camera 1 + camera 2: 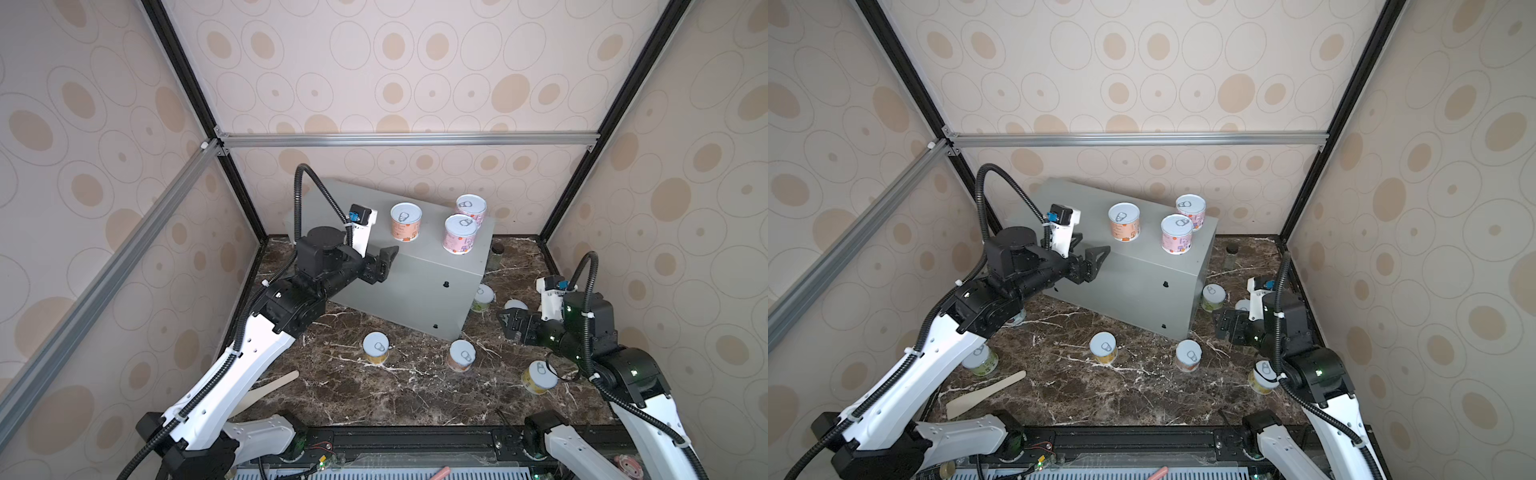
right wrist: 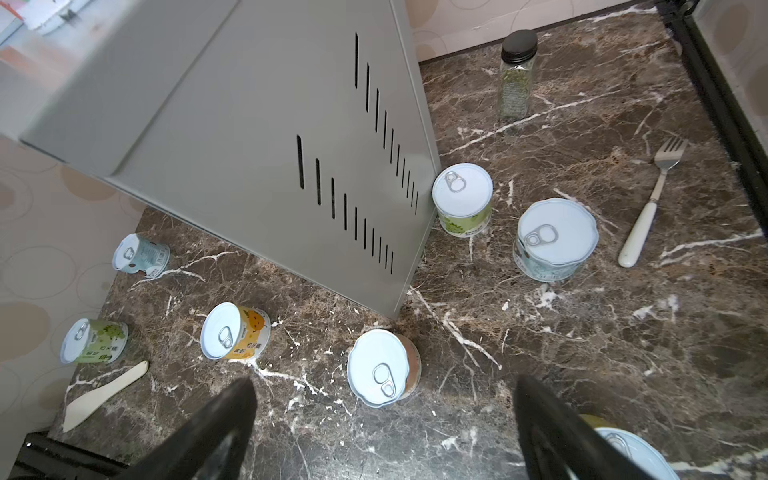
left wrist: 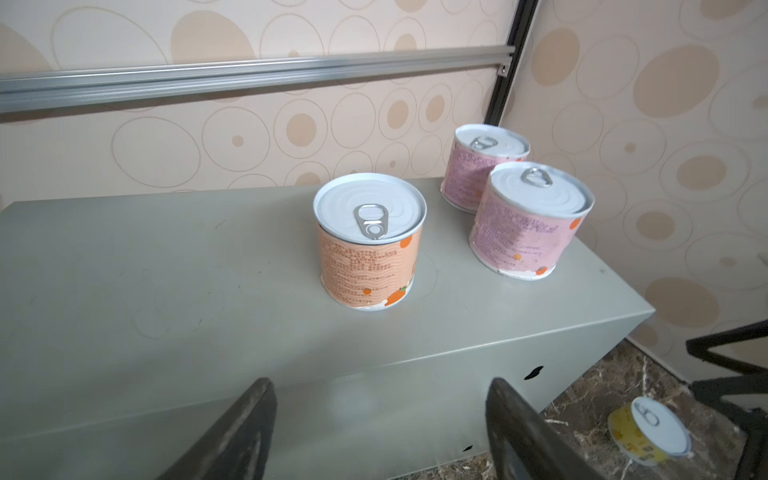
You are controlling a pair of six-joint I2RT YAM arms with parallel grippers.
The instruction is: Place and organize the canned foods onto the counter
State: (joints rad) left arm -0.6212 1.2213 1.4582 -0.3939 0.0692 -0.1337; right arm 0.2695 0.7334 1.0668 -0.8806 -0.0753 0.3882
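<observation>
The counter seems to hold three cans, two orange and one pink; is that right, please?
Not quite. The counter holds three cans, but only one orange can; the other two are pink cans, as the left wrist view shows.

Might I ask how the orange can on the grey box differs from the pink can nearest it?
The orange can has an orange label, the front pink can a pink one. The orange can stands alone; the front pink can stands close beside a second pink can. Both stand upright on the counter, same size, pull-tab lids.
</observation>
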